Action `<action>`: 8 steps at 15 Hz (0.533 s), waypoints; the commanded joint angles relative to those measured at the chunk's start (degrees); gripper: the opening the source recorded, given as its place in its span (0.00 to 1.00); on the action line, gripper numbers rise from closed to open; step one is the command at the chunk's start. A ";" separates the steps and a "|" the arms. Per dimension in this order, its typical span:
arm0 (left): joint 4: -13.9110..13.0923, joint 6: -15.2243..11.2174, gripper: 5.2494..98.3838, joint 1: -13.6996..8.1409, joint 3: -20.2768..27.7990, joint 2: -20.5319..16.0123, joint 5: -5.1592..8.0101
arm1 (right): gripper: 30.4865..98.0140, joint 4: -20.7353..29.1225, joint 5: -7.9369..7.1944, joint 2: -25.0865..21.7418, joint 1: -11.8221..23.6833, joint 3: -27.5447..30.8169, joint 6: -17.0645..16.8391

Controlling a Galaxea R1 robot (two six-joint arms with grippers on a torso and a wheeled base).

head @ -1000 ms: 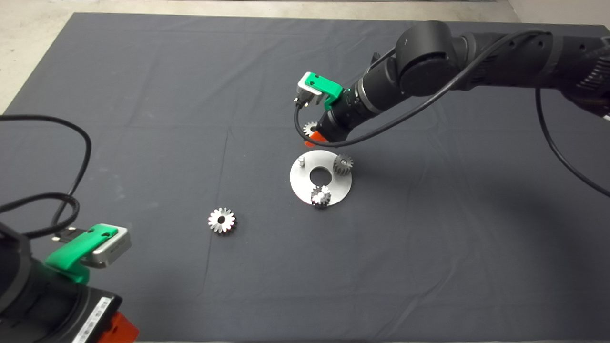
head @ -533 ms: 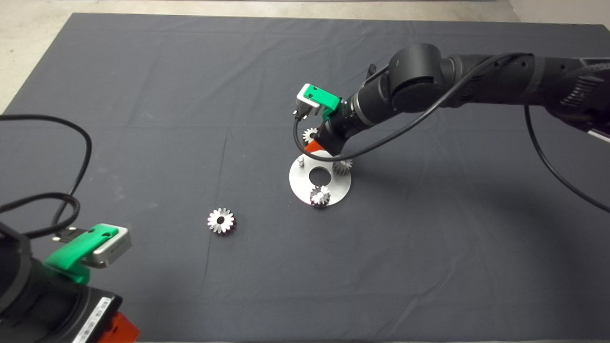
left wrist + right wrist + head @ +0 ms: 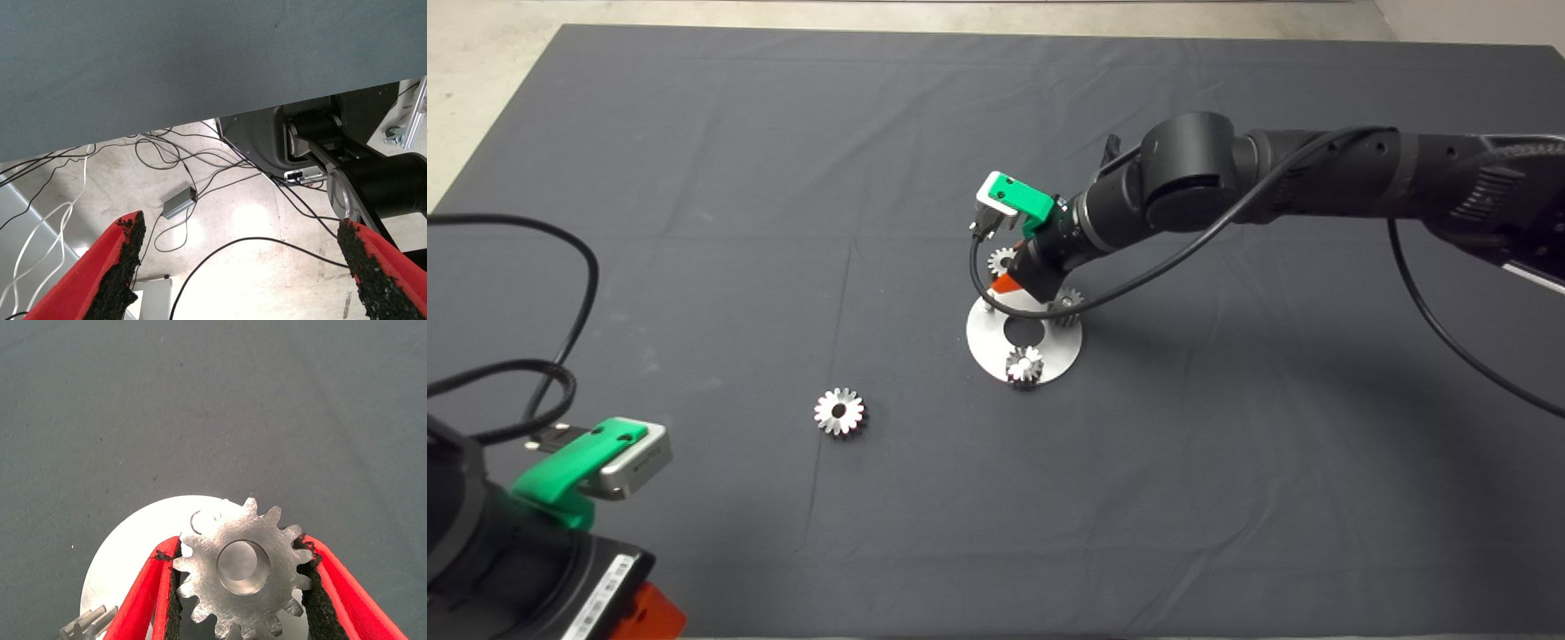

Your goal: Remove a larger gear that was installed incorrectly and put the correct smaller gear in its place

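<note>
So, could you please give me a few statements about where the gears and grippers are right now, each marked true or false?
1. The right gripper is shut on the smaller gear. True.
2. The larger gear sits on the round metal plate. False: it lies on the dark mat, apart from the plate.
3. The left gripper is holding a gear. False: its fingers are open and empty, parked at the mat's near left corner.
4. Two small gears already stand on the plate. True.
5. The held gear hangs over the plate. True.
</note>
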 commanded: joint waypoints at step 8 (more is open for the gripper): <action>-0.64 0.06 0.73 -0.19 0.24 0.06 0.92 | 0.12 -3.77 2.02 0.11 1.08 0.51 1.24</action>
